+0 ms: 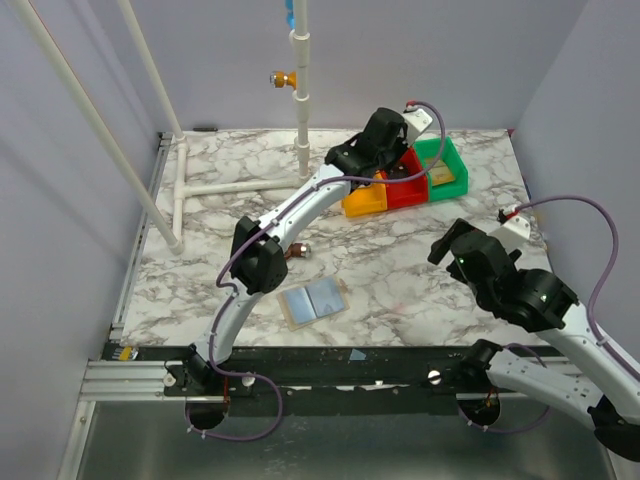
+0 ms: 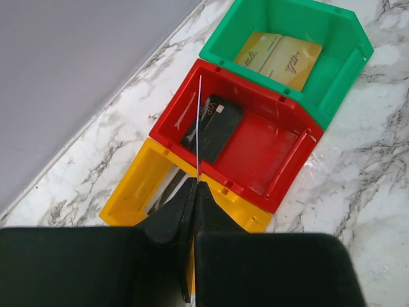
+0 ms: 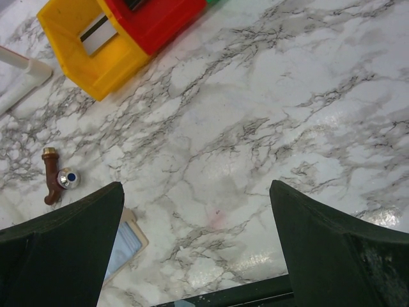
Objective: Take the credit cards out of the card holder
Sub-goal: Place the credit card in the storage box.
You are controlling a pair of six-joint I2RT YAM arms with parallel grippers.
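One card holder (image 1: 313,303) lies flat and opened on the tabletop (image 1: 400,280), close to its near edge. Beyond the holder, to its right, three bins touch in a row: yellow bin (image 2: 128,192), red bin (image 2: 255,153), green bin (image 2: 291,16). The left arm reaches far beyond the holder. The left pincer (image 2: 195,188) hangs above the yellow and red bins, clamped on one card (image 2: 199,128) held edge-on. The right pincer (image 3: 197,192), right of the holder, has its jaws spread wide and grips nothing. Open marble lies between holder and bins.

Bright, soft, even light from overhead, no harsh shadows anywhere. The marble surface (image 3: 268,115) picks up a mild sheen near the bottom of the right wrist view. Overhead shot is sharp; up close the right hand (image 3: 197,188) is dark and slightly soft-edged.
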